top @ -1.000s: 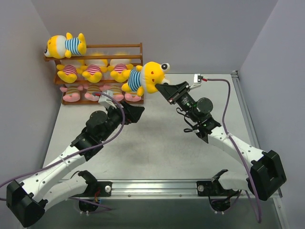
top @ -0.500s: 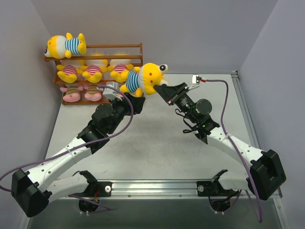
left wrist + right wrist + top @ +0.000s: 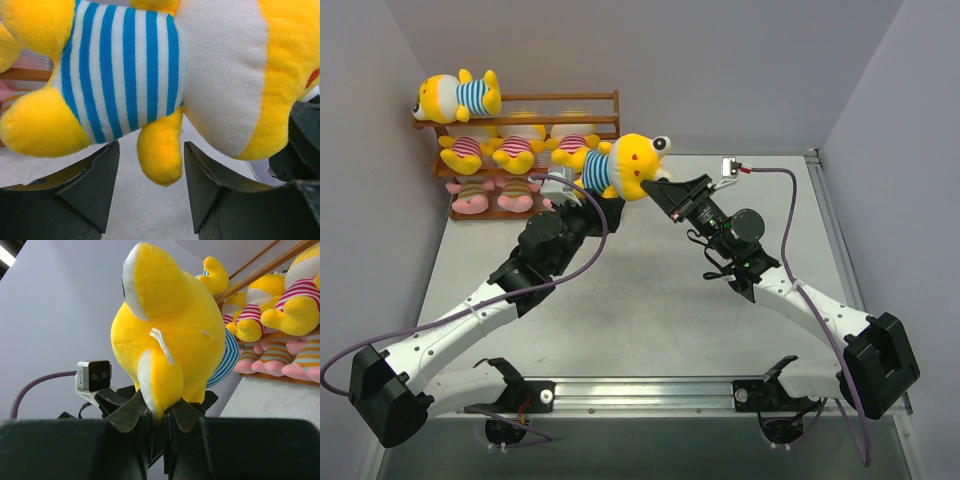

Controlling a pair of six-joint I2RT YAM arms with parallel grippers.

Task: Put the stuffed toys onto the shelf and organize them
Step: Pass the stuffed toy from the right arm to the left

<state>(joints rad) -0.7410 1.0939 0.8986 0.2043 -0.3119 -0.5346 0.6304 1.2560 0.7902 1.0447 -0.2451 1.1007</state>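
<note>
A: Whereabouts of the large yellow plush animal in the blue-and-white striped shirt [image 3: 618,168]?

B: Up in the air just off the right end of the orange-brown wooden three-tier slatted shelf [image 3: 590,97], about level with the middle tier; not yet resting on any rail.

A: Held by which?

B: By the right gripper [image 3: 159,412], pinched tight on a fold of plush at the head; left gripper [image 3: 150,146] up under the belly, jaws apart either side of one dangling yellow limb, gaps on both sides, so no grip there.

A: Lie of the long axis?

B: Left to right; head at the right toward the right gripper, feet at the left toward the shelf; left gripper nearer the striped body and the shelf.

A: And the free place?

B: Probably the top tier, right of the matching blue-striped toy [image 3: 458,96] at its left end; up and left from here; worth securing the body before letting go of the head.
</note>
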